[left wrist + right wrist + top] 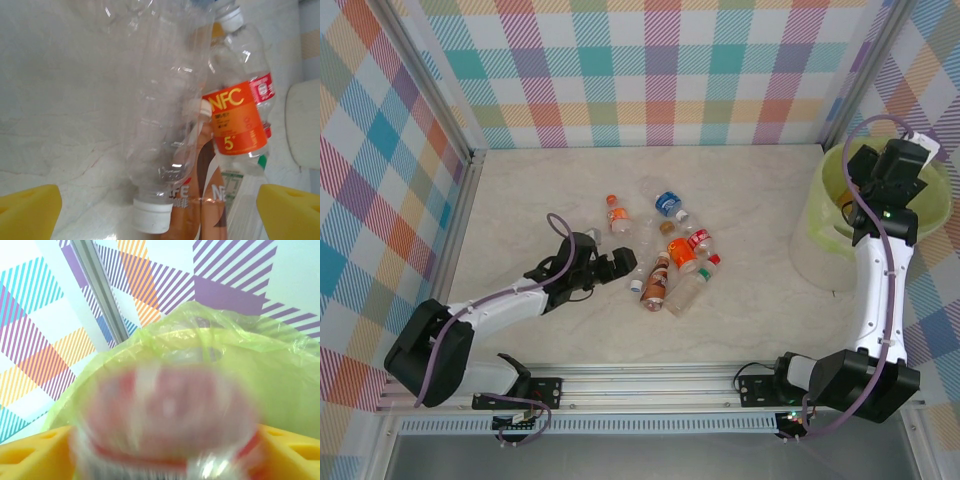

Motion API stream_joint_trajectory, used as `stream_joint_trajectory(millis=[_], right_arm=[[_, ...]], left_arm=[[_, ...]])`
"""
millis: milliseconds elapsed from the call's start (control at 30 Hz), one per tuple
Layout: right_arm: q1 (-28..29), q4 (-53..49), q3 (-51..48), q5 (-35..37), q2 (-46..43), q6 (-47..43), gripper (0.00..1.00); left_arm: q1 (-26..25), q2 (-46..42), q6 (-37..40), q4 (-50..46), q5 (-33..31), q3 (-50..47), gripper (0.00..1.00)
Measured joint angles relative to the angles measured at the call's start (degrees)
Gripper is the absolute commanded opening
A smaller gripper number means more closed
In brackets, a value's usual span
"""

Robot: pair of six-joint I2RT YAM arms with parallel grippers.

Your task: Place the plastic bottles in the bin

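Several plastic bottles [670,262] lie heaped mid-table, with orange, blue, red and brown labels. My left gripper [618,266] is low at the heap's left edge and open. In the left wrist view its yellow fingers [27,212] stand wide either side of a clear label-free bottle [160,100] with a white cap, not touching it. An orange-labelled bottle [239,120] and a brown-labelled one [200,210] lie behind. My right gripper [880,168] hangs over the lime-green bin [830,215]. A red-labelled bottle [167,410] is motion-blurred between its spread fingers [35,455], above the bin's lined mouth [280,385].
Checkered walls close off the back and both sides. An aluminium post [460,230] runs along the left, and a rail [650,385] crosses the front by the arm bases. The bin stands against the right wall. Bare marble-look tabletop [540,190] surrounds the heap.
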Motion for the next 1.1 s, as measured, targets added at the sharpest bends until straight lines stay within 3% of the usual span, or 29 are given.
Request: stream_joint_trajectory(millis=[67,300,500,767,1100], right_arm=[[0.0,-0.5,-0.4,-0.9,-0.3,0.6,1.00],[0.0,-1.7,-2.7,-8.9,-4.2,2.4,1.00],[1.1,-1.3,-4.9,-23.5,-10.2,4.0,1.00],[10.0,1.6,-9.9,-34.9,-16.0,5.0,1.00],[19.5,7.5,-18.2,-39.1,-18.2,9.9,1.00]], left_arm=[[-0.1,0.4,0.8,-1.4,0.7,0.6,1.00],[-0.9,0.4,2.6,-4.7,1.0,1.8,1.00],[-3.0,0.5,4.3,-7.8,-1.0,4.1,1.00],[-7.0,5.3,5.0,-11.2,-5.2,8.6,1.00],[-9.6,12.4,5.1,-14.1,-11.9,12.3,0.93]])
